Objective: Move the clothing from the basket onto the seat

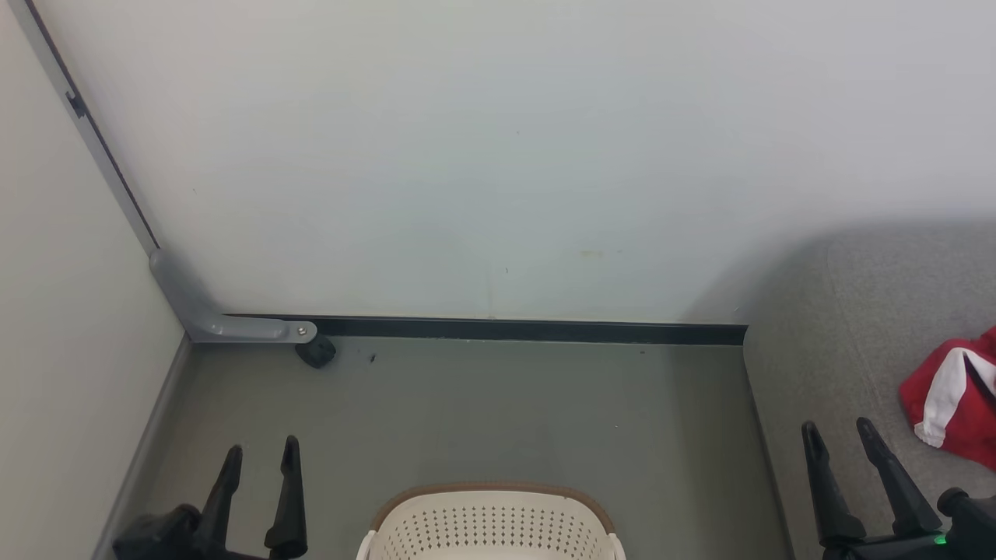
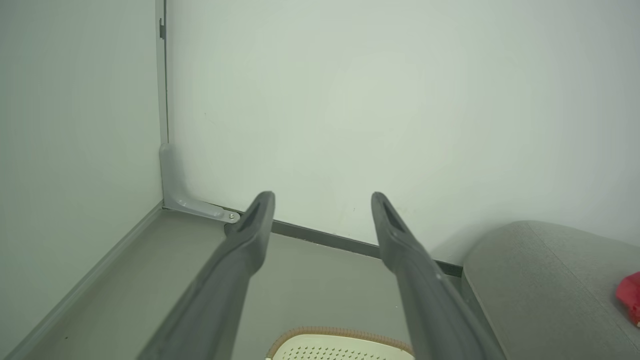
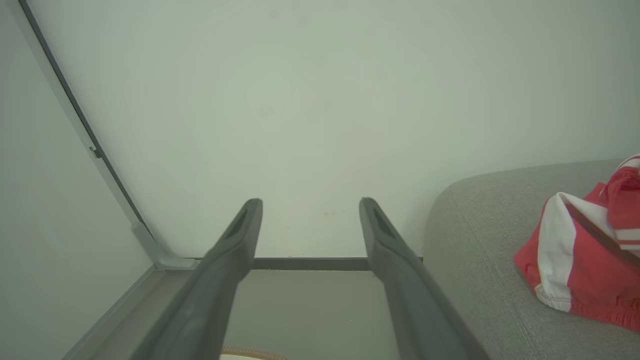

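The left gripper [image 1: 262, 451] is hovering at the lower left, jaws standing apart and holding nothing. The right gripper [image 1: 840, 429], lower right, is likewise gaping empty over the grey seat [image 1: 840, 311]. Between them, at bottom centre, the perforated basket [image 1: 490, 529] is sitting on the floor [image 1: 506, 404], its inside hidden. Red-and-white clothing [image 1: 953, 397] is lying on the seat at the right edge. Reaching down blind is risking a finger snagging the basket and tipping it, and a swinging right arm could be dragging the clothing off.

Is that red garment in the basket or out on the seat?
Out: the clothing lies bunched on the grey seat, apart from the basket on the floor.
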Tool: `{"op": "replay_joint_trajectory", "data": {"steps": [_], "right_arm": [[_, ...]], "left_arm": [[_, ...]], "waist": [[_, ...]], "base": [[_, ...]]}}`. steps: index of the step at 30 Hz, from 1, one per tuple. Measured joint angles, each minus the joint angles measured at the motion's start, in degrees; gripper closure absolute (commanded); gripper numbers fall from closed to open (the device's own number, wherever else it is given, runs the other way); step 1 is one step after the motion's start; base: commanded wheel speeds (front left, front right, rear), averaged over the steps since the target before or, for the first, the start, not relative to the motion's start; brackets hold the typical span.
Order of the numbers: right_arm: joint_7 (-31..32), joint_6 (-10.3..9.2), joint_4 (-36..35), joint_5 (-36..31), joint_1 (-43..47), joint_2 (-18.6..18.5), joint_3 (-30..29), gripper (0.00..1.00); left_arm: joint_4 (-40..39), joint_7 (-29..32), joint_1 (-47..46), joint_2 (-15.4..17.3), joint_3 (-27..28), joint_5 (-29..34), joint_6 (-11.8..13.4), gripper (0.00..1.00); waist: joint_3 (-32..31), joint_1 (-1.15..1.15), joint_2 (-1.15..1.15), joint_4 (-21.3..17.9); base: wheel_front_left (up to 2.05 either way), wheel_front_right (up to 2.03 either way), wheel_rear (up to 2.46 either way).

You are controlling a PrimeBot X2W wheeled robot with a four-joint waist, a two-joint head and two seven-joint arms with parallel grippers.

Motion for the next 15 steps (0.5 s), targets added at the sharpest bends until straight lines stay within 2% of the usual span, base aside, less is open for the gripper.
{"op": "replay_joint_trajectory", "data": {"steps": [15], "right_arm": [[0.0,1.44,1.2,-1.6,-0.2,1.3,-1.6,0.0]], "left_arm": [[0.5,0.0,0.8,-0.5,-0.2,3.1,0.0,0.0]], "waist": [[-0.1,0.0,0.0,-0.5]], "base": [[0.0,0.0,0.0]]}}
